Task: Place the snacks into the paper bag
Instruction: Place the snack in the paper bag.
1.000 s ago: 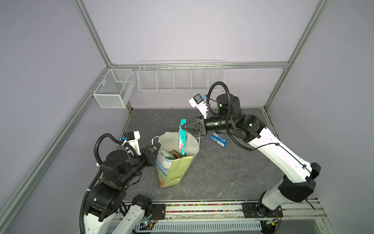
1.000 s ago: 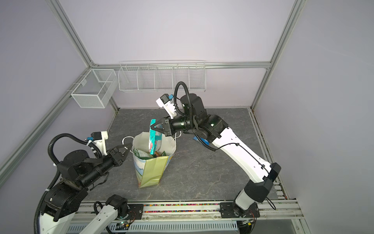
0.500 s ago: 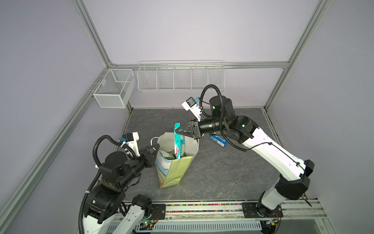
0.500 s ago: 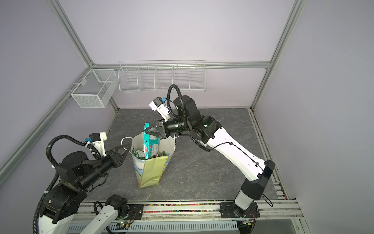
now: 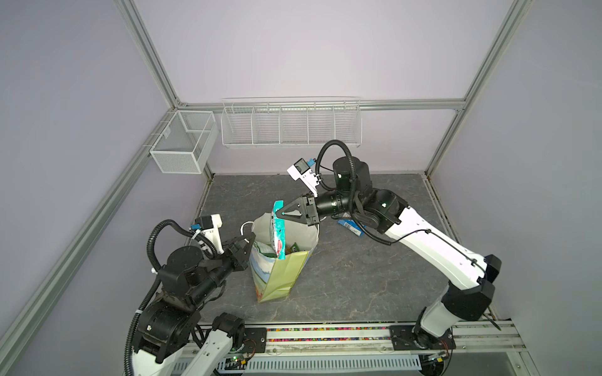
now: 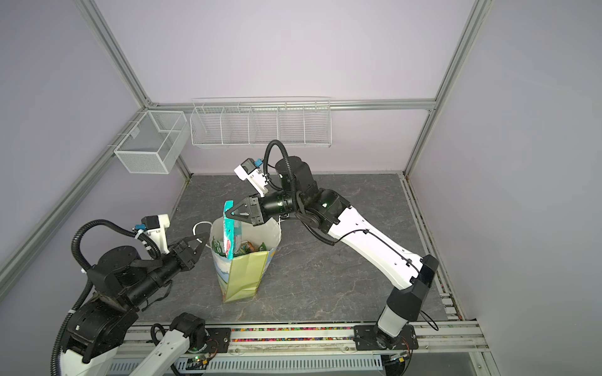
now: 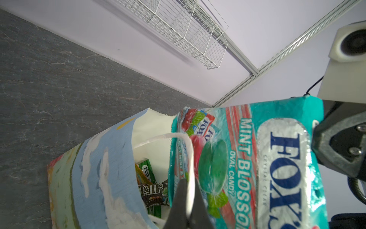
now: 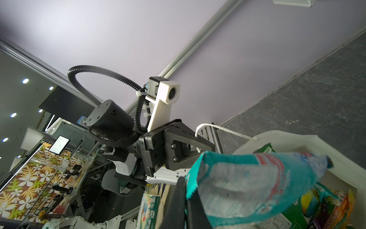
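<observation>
Upright teal packet point(image 5: 279, 229) hangs over mouth of paper bag point(image 5: 281, 276), top edge above rim. Above bag mouth, right gripper point(image 5: 277, 215), jaws pinched on packet's top edge. Inside bag, other packets point(image 6: 249, 252). Beside bag, left gripper point(image 7: 187, 183), jaws closed on bag's white cord handle point(image 7: 158, 138). Behind bag, blue packet point(image 5: 351, 225) on table point(image 5: 358, 286), partly under right arm.

Both arms pair glossy white link shells with black cylindrical joints. The right arm point(image 5: 433, 247), based at five o'clock, has a thin black cable clipped along its shell and green lights on its joints. Ribbed black conduit point(image 8: 89, 67) loops to each white camera housing point(image 8: 170, 93). The left pincer point(image 8: 212, 147) is matte black and triangular, with small screws.
</observation>
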